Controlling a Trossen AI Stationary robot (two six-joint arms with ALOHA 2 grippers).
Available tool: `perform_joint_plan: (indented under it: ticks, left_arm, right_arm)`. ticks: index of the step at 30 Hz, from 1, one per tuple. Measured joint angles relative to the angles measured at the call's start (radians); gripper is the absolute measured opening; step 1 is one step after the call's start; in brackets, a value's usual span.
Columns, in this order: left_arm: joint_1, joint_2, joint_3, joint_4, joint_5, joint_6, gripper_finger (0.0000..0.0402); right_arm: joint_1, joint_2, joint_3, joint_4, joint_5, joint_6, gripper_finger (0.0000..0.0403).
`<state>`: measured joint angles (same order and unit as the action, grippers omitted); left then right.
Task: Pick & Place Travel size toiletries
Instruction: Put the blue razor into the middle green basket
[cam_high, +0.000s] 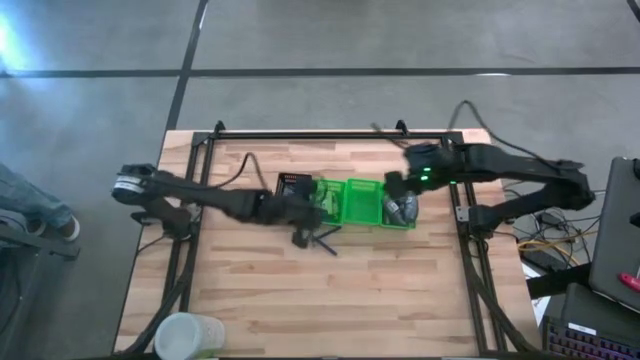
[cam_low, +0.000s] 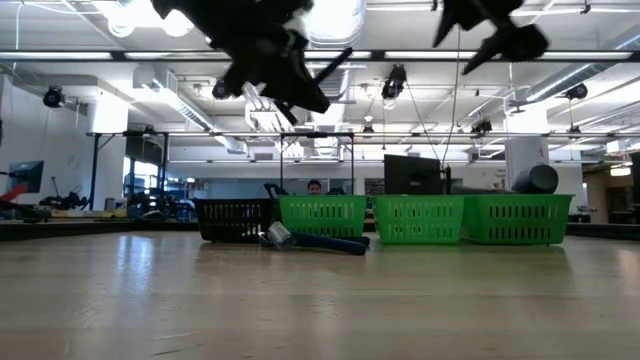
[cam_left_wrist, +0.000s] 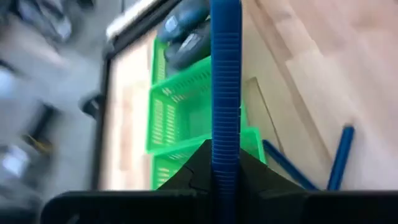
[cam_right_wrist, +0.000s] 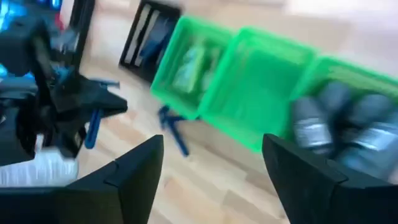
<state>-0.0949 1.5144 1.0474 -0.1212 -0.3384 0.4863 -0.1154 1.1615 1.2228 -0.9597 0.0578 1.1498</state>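
My left gripper (cam_high: 300, 232) hangs above the table just in front of the trays and is shut on a thin blue ribbed razor-like stick (cam_left_wrist: 225, 74). Two more such sticks (cam_high: 326, 241) lie flat on the wood below it; they also show in the low view (cam_low: 315, 241). My right gripper (cam_high: 393, 186) is open and empty (cam_right_wrist: 211, 165), high over the right green tray (cam_high: 410, 222), in which grey oval bottles (cam_right_wrist: 348, 124) lie. The left green tray (cam_right_wrist: 163, 81) holds light green items. My left gripper pinches the stick's ribbed handle (cam_left_wrist: 224, 146) between its two fingers (cam_left_wrist: 252, 171). The stick runs across the fingers and reaches out on both sides of them. It is lifted clear of the table, as the low view (cam_low: 333, 62) shows.
A black slotted tray (cam_high: 293, 186) stands left of three green trays in a row; the middle tray (cam_high: 362, 200) looks bare. A pale round container (cam_high: 188, 335) stands at the near left corner. Bare wood lies in front of the trays.
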Motion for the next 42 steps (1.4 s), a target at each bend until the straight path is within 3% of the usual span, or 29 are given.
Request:
perform_joint_plan:
  ticks: [6,11,13,18,26,30,36,42]
  left_arm:
    - [0.167,0.128,0.22,-0.143,0.243,-0.371,0.003]
    - [0.261,0.248,0.369,-0.156,0.626,-0.85,0.003]
    - [0.279,0.304,0.403,-0.128,0.703,-0.988,0.003]
    - [0.298,0.426,0.45,-0.036,0.693,-1.223,0.003]
    - [0.32,0.55,0.475,0.119,0.492,-1.598,0.0033]
    - [0.319,0.571,0.491,0.094,0.463,-1.625,0.0065]
    - [0.313,0.576,0.51,0.084,0.468,-1.602,0.0154]
    - [0.313,0.529,0.512,-0.066,0.504,-1.524,0.0225]
  right_arm:
    - [0.016,-0.141,-0.031,-0.059,0.107,0.064,0.0276]
    - [0.02,-0.171,-0.085,-0.056,0.106,0.049,0.0267]
    - [0.019,-0.178,-0.1,-0.056,0.105,0.042,0.0259]
    - [0.019,-0.212,-0.122,-0.055,0.107,0.029,0.0242]
    - [0.019,-0.283,-0.144,-0.054,0.143,0.034,0.0231]
    - [0.019,-0.296,-0.148,-0.054,0.148,0.021,0.024]
    - [0.019,-0.293,-0.148,-0.054,0.149,-0.006,0.0256]
    - [0.019,-0.289,-0.149,-0.054,0.151,-0.01,0.0263]
